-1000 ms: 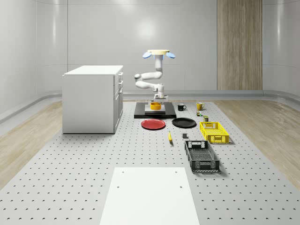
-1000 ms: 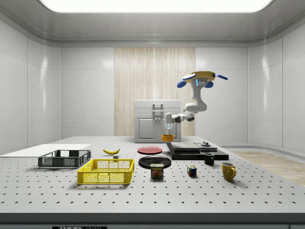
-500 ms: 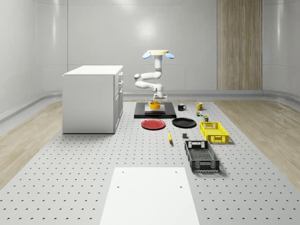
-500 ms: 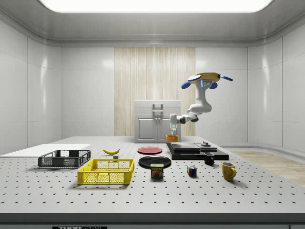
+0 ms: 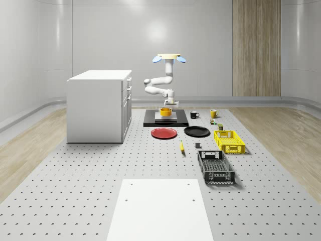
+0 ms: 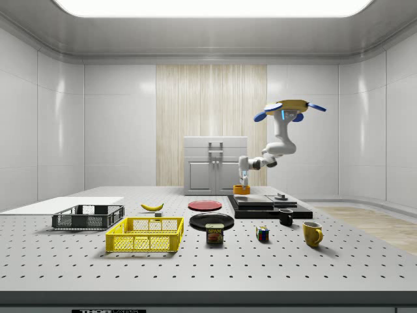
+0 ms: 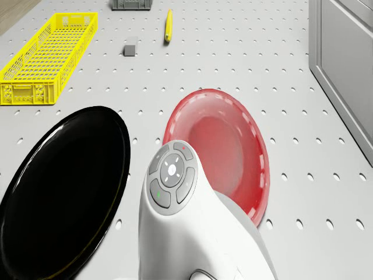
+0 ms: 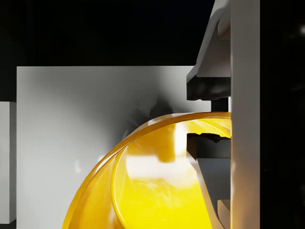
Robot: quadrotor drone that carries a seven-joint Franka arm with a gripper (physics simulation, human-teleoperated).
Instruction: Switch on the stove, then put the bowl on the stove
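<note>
While drone (image 5: 169,57) hovers over stove (image 5: 150,122), pincer (image 8: 208,126) clamps bowl (image 8: 157,186) rim

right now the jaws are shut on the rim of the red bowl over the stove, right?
Wrong on one point: the bowl is yellow, not red. The wrist view shows its yellow rim pinched by the fingers, over the stove's grey plate. The whole-scene view agrees: the gripper holds the yellow bowl above the stove while the drone hovers over it. The red item is a plate on the table.
</note>
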